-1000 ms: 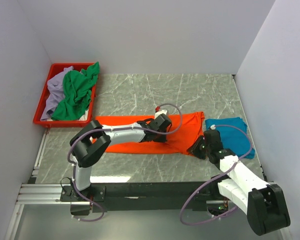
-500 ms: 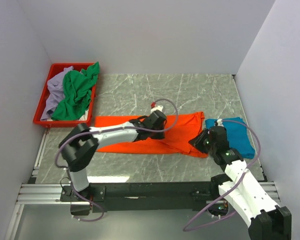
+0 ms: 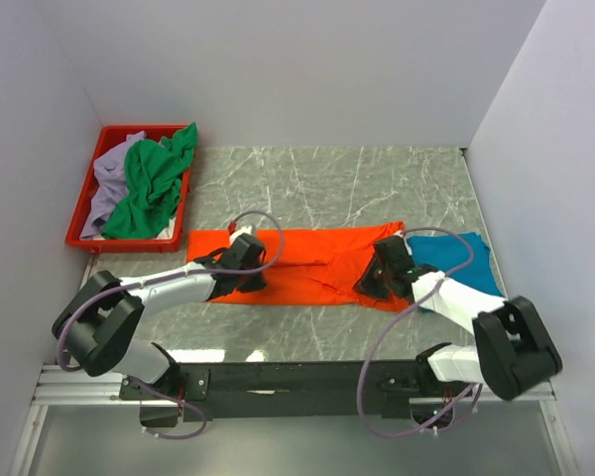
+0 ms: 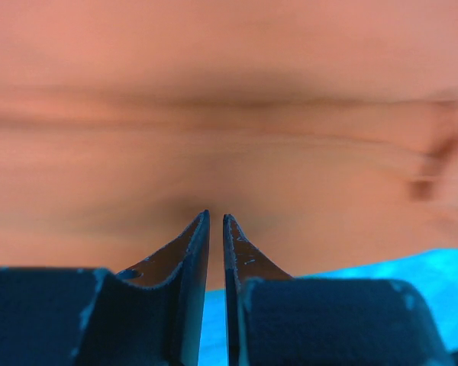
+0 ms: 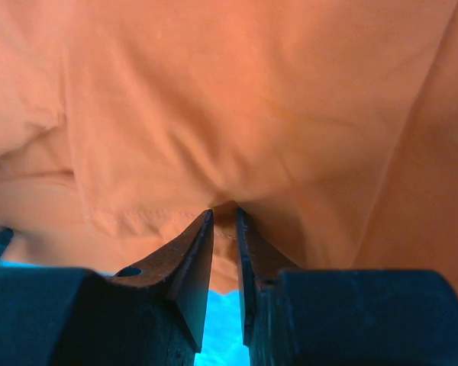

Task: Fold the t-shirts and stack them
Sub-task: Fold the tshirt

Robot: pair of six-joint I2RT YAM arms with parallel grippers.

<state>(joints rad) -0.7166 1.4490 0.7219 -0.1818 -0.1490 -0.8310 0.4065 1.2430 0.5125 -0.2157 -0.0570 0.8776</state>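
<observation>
The bright orange t-shirt (image 3: 302, 250) lies as a long flat strip across the middle of the table. My left gripper (image 3: 243, 266) is shut and rests low over its left part; orange cloth (image 4: 229, 114) fills the left wrist view beyond the closed tips (image 4: 215, 217). My right gripper (image 3: 372, 281) is shut on a fold of the orange t-shirt (image 5: 237, 114) near its right end, with cloth pinched between the fingers (image 5: 224, 213). The teal blue t-shirt (image 3: 461, 260) lies folded at the right. The green t-shirt (image 3: 154, 188) and pale lavender t-shirt (image 3: 107, 183) lie crumpled in the tray.
A red plastic tray (image 3: 114, 129) stands at the back left against the left wall. White walls close in the marbled table (image 3: 337, 183) on the left, back and right. The black rail with both arm bases runs along the near edge.
My left gripper has slid left along the orange shirt from its middle to its left part. My right gripper has moved left and back, still over the orange shirt's right end.
</observation>
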